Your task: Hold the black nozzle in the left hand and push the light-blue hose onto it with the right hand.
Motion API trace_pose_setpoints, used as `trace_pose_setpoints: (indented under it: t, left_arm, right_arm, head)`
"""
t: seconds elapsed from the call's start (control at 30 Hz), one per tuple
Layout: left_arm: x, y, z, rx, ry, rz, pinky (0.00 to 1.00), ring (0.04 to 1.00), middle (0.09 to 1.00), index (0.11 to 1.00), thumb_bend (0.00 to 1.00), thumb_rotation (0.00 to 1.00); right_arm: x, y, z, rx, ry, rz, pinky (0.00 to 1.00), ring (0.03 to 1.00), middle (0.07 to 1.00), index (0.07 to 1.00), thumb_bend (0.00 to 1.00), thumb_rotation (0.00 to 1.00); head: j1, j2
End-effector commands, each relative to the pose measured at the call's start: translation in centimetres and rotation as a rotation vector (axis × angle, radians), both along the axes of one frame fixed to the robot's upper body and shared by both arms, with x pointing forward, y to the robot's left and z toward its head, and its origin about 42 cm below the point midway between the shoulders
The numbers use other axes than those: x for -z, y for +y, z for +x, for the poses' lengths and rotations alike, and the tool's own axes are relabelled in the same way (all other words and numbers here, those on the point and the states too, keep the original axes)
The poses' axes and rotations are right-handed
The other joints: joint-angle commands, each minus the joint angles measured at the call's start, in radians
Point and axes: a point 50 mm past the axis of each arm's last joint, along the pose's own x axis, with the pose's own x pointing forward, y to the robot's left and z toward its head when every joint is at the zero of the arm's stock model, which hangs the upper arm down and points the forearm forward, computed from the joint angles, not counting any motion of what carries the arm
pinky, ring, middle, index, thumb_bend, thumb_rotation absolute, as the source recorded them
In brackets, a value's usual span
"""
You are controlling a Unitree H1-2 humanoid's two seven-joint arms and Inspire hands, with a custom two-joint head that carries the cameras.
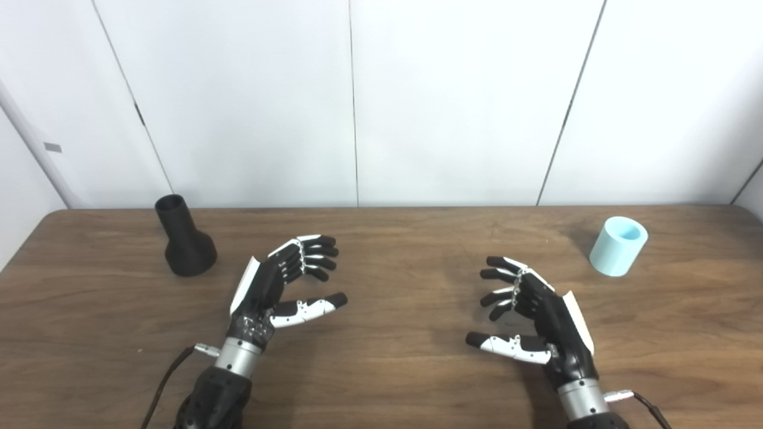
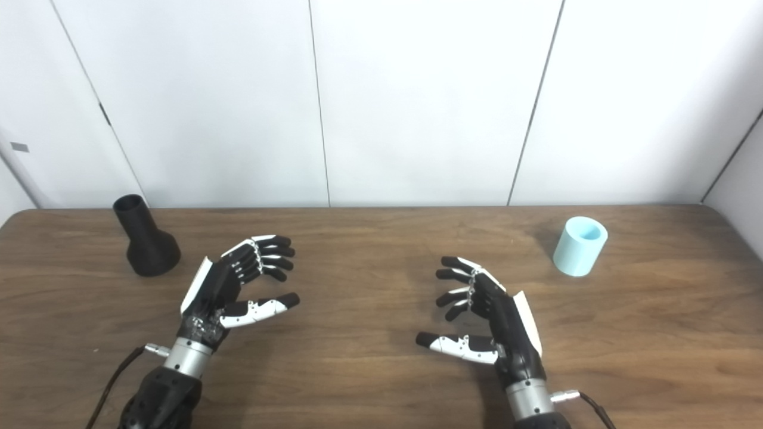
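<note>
Stood upright near the counter's (image 1: 381, 381) far-left corner, black nozzle (image 1: 185, 238), likely stiff, best gripped at its narrow neck; near far-right corner, hose (image 1: 619, 246), probably light; left robot hand (image 1: 280, 286) and right robot hand (image 1: 530, 316) spread, empty.

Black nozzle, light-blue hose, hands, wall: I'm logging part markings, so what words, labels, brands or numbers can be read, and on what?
None can be read.
Black nozzle: plain, no marking visible.
Light-blue hose: plain, no marking visible.
Left hand and right hand: no legible print.
Small grey tag on the wall: too small and blurred to read.
</note>
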Motion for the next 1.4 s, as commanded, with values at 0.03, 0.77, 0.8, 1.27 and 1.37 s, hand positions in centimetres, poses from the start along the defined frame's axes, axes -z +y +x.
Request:
trace_pose_setpoints:
  t: [0.03,0.77,0.8,1.27,1.37]
  left_arm:
    - [5.5,0.8,-3.2,-0.026,0.175,-0.006,0.56,0.626,0.688,0.702,0.7,0.0]
    - [7.2,-3.1,-3.0,-0.014,0.211,-0.011,0.52,0.625,0.692,0.711,0.73,0.0]
    - [7.2,-3.3,-3.0,-0.017,0.208,-0.008,0.53,0.628,0.692,0.708,0.73,0.0]
    - [1.5,-2.6,-1.8,-0.148,-0.021,0.09,0.65,0.703,0.711,0.715,0.72,0.06]
    - [-1.5,-1.7,-1.2,-0.192,-0.116,0.16,0.69,0.724,0.724,0.726,0.72,0.07]
  right_arm:
    - [-1.7,0.0,0.4,0.0,-0.079,0.007,0.39,0.541,0.703,0.758,0.74,0.06]
    - [-1.0,-2.8,0.0,-0.013,-0.051,0.046,0.42,0.567,0.766,0.79,0.63,0.0]
    - [-1.1,-2.8,0.0,0.007,-0.059,0.016,0.41,0.556,0.76,0.79,0.62,0.0]
    - [-1.6,-2.7,0.0,0.054,-0.046,-0.038,0.33,0.487,0.705,0.746,0.66,0.01]
    - [-1.5,-2.8,0.0,0.056,-0.04,-0.037,0.33,0.482,0.698,0.737,0.66,0.01]
  head:
    - [0.0,0.001]
    - [0.397,-0.133]
    - [0.399,-0.135]
    - [0.407,-0.132]
    - [0.412,-0.13]
